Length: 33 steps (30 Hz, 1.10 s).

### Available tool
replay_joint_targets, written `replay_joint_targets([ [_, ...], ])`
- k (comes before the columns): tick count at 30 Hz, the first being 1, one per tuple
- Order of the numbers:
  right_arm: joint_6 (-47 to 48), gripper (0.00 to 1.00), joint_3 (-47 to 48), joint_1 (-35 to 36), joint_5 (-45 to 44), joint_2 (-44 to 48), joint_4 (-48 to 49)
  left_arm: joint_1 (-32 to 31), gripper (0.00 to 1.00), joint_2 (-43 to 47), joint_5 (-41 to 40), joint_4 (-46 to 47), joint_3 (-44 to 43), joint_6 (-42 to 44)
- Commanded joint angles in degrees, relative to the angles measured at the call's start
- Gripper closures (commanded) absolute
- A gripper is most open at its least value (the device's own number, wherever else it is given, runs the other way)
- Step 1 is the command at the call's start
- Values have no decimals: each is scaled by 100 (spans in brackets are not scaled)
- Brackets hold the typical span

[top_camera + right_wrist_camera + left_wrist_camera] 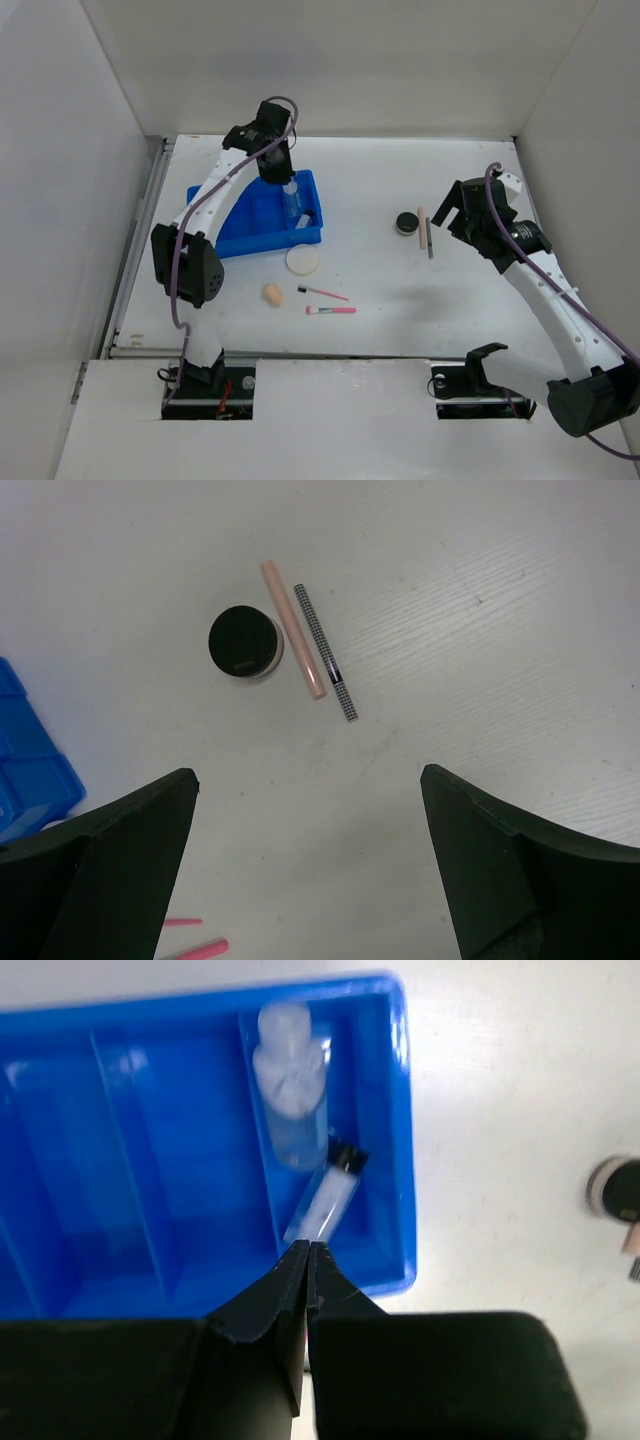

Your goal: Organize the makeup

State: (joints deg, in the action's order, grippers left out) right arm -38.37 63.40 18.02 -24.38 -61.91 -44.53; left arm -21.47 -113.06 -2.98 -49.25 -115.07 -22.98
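Observation:
Two clear bottles (pixel 290 1090) (pixel 325 1200) lie in the right compartment of the blue tray (pixel 400 1110). My left gripper (pixel 305 1248) is shut and empty well above the tray; in the top view it (pixel 272 165) hangs over the tray (pixel 240 235). The white puff (pixel 303 260), peach sponge (pixel 272 294) and two pink-handled brushes (pixel 325 293) (pixel 332 310) lie on the table in front of the tray. My right gripper (pixel 310 775) is open and empty, short of the black jar (pixel 243 642), beige stick (pixel 293 630) and dark pencil (pixel 325 652).
The tray's left and middle compartments (pixel 130 1160) hold nothing. White walls close in the table on the left, back and right. A brush handle tip (pixel 200 948) shows at the bottom of the right wrist view.

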Motion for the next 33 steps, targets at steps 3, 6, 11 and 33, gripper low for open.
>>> replay_joint_targets([
  [3, 14, 1, 68, -18, 21, 100, 173, -15, 100, 977, -9, 188, 1283, 154],
  [6, 14, 1, 68, -18, 21, 100, 173, -242, 100, 1259, 167, 240, 1977, 206],
  [11, 14, 1, -37, -18, 135, 100, 226, -1217, 100, 1874, -132, 592, 3192, 312],
  [33, 66, 1, 15, -18, 311, -23, 340, -1166, 29, 3475, -204, 1444, 6628, -2526],
])
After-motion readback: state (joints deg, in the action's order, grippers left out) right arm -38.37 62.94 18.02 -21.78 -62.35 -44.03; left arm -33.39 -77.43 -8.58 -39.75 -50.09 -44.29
